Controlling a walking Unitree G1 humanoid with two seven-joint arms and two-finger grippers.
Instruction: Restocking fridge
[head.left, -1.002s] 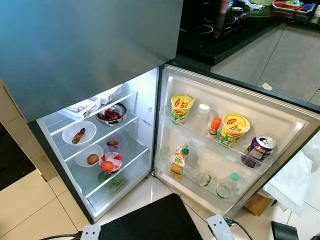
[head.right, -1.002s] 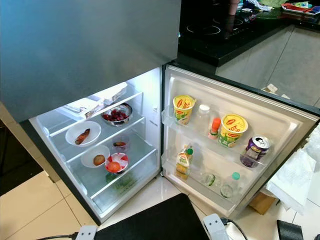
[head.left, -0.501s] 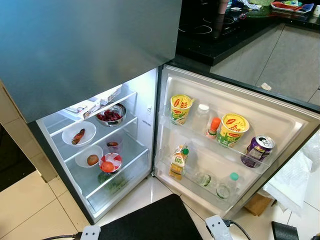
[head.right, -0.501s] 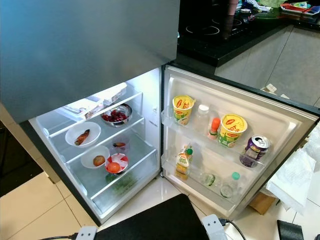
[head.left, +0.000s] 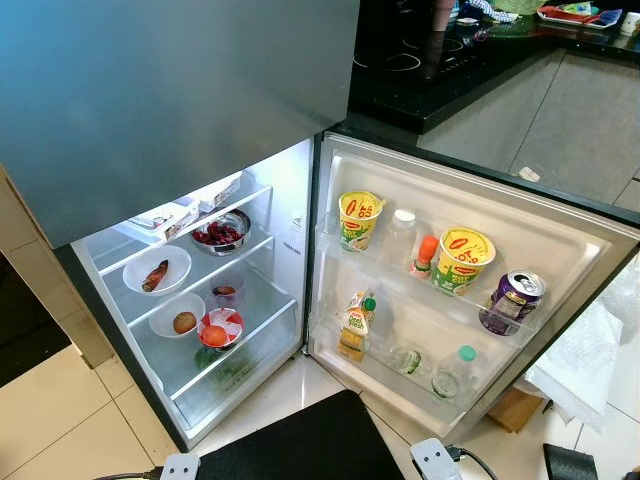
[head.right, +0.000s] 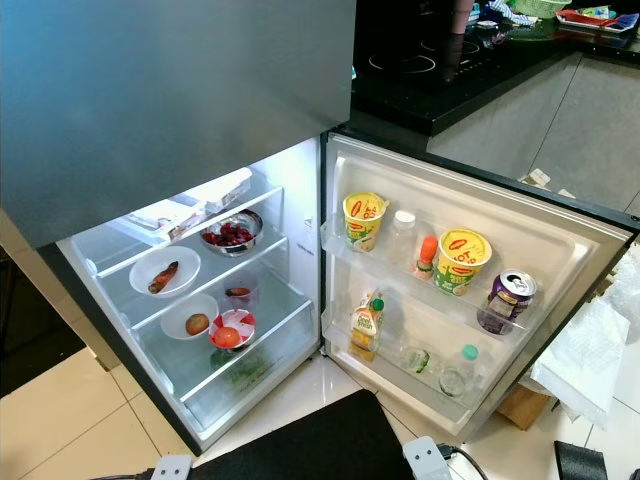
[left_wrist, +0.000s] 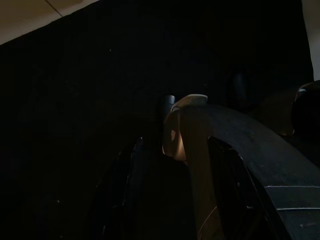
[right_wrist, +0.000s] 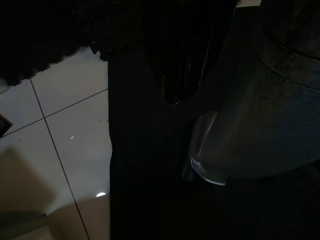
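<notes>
The fridge's lower compartment (head.left: 283, 250) stands open and lit. Its shelves hold a white bowl with a reddish piece of food (head.left: 157, 270), a steel bowl of red fruit (head.left: 221, 232), a bowl with a brown lump (head.left: 178, 321) and a patterned bowl with an orange fruit (head.left: 218, 330). The open door (head.left: 565, 235) swings to my right. Its racks carry two yellow cup noodles (head.left: 360, 218) (head.left: 462, 258), an orange-capped bottle (head.left: 424, 255), a purple can (head.left: 511, 301), a juice carton (head.left: 352, 322) and a green-capped bottle (head.left: 450, 372). Both arms hang idle; their wrist views are very dark.
The closed grey upper door (head.left: 170, 100) juts out above the shelves. A black mat (head.left: 300, 445) lies on the tiles at my feet. A black counter with a hob (head.left: 440, 60) and grey cabinets (head.left: 570, 120) are behind the door. A white bag (head.left: 590, 360) sits by the door's right.
The whole picture has shifted slightly, so the camera moved. Nothing in the fridge or on its door has changed place.
</notes>
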